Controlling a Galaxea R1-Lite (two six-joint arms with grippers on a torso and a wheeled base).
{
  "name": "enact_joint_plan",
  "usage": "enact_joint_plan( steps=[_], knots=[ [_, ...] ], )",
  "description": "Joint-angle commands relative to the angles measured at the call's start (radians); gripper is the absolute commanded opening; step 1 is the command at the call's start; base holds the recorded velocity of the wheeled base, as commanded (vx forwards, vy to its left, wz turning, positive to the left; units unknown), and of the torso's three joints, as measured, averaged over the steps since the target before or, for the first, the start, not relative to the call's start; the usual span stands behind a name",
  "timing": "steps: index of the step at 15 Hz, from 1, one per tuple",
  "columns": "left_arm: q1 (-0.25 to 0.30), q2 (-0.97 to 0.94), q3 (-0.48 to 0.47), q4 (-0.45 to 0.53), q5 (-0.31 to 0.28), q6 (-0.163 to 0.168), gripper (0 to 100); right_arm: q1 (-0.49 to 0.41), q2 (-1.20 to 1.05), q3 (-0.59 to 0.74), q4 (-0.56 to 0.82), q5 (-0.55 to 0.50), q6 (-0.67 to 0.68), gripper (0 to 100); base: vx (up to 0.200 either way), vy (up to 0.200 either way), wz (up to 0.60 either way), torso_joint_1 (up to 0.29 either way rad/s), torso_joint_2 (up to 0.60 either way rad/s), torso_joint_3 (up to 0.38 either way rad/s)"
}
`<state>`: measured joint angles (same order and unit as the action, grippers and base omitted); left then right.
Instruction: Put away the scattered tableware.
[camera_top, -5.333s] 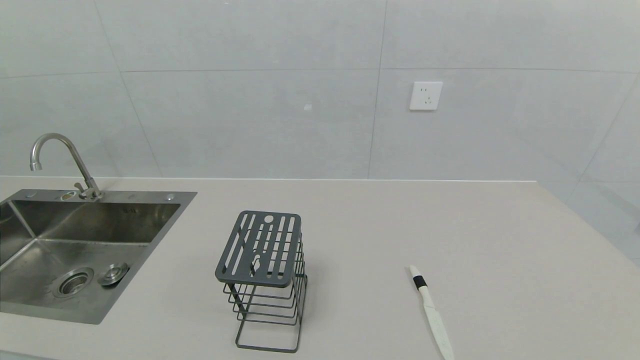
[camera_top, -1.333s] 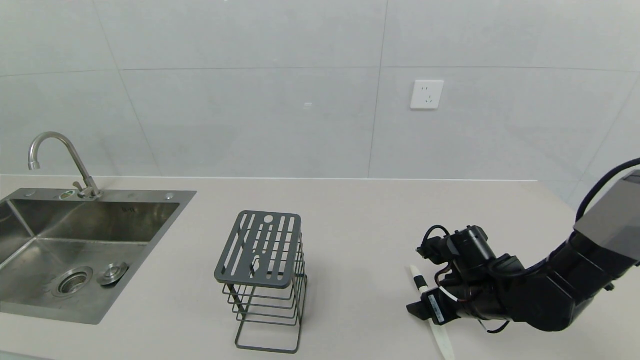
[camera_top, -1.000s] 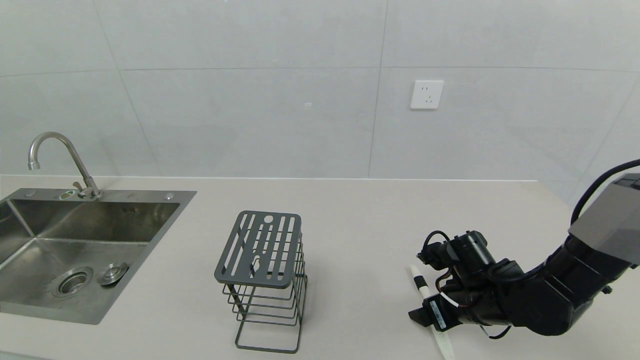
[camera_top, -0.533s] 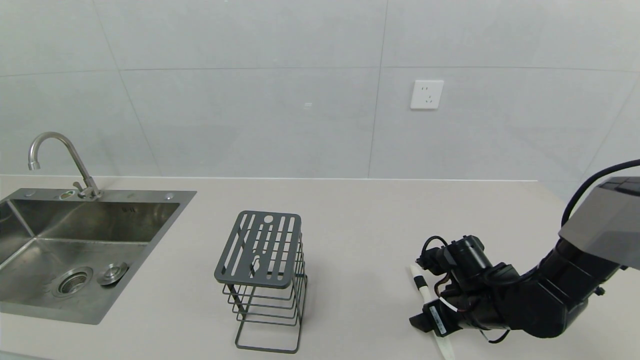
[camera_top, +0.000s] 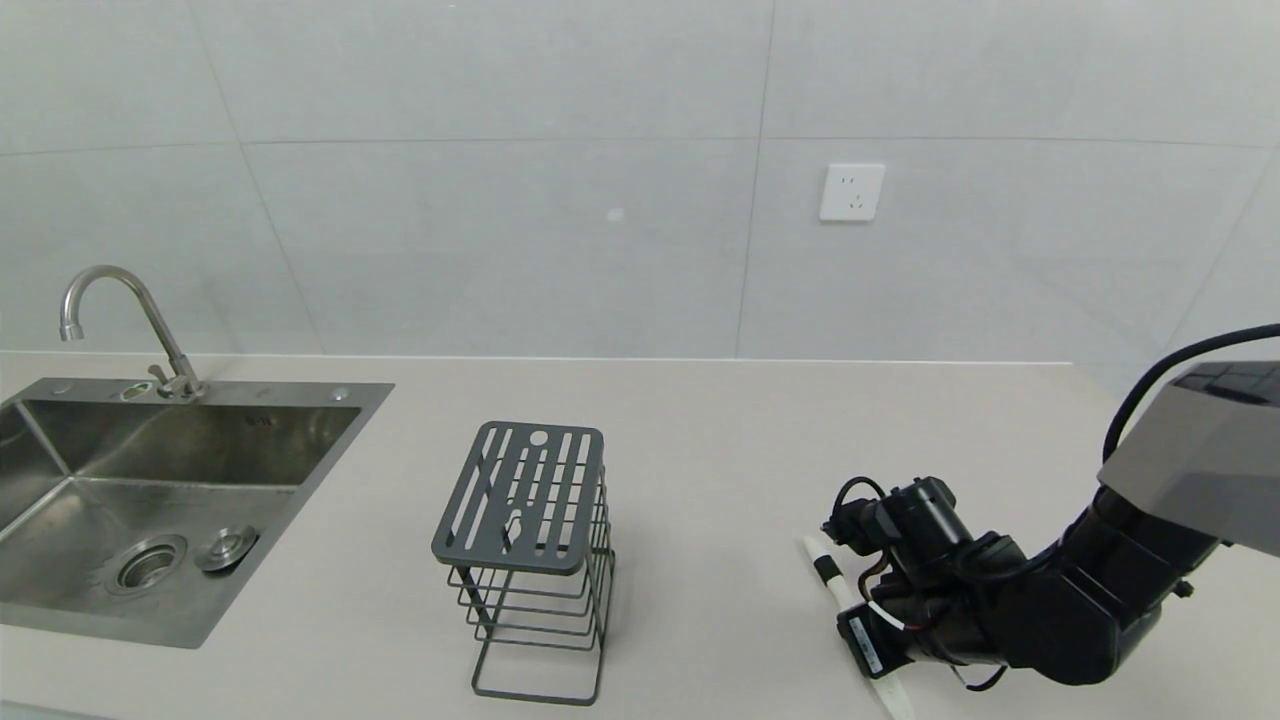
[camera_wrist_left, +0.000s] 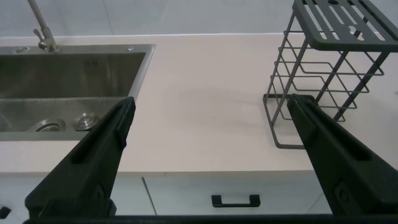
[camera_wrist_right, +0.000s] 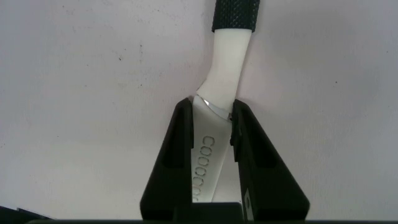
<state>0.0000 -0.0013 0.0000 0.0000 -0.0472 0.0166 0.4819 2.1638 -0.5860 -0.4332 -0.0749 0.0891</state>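
Right arm (camera_top: 1100, 590) sits low, off to the right of the knife (camera_top: 822, 565), with the forearm stretched nearly level and the wrist (camera_top: 925, 520) angled down toward it. Right gripper (camera_top: 868, 648) is clamped on that knife. In the right wrist view, both black fingers (camera_wrist_right: 182, 140) pinch the pale blade just past the handle, one against each side. Left gripper (camera_wrist_left: 209, 106) is level, with its two fingers spread wide apart.

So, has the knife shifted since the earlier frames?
Yes. The knife, clamped in the right gripper, has its handle end slightly nearer the rack than when it lay untouched.
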Motion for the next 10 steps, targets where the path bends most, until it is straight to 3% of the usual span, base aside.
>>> enact_joint_plan(
  steps=[1, 6, 10],
  knots=[
    [0.000, 0.001, 0.000, 0.000, 0.000, -0.001, 100, 0.000, 0.002, -0.008, 0.005, 0.001, 0.000, 0, 0.000, 0.000, 0.00, 0.000, 0.00, 0.000],
    [0.000, 0.001, 0.000, 0.000, 0.000, -0.001, 100, -0.011, -0.119, -0.011, -0.119, 0.003, -0.023, 0, 0.000, 0.000, 0.00, 0.000, 0.00, 0.000],
    [0.000, 0.001, 0.000, 0.000, 0.000, -0.001, 100, -0.019, -0.225, 0.006, -0.142, 0.012, -0.137, 0, 0.000, 0.000, 0.00, 0.000, 0.00, 0.000]
  ],
)
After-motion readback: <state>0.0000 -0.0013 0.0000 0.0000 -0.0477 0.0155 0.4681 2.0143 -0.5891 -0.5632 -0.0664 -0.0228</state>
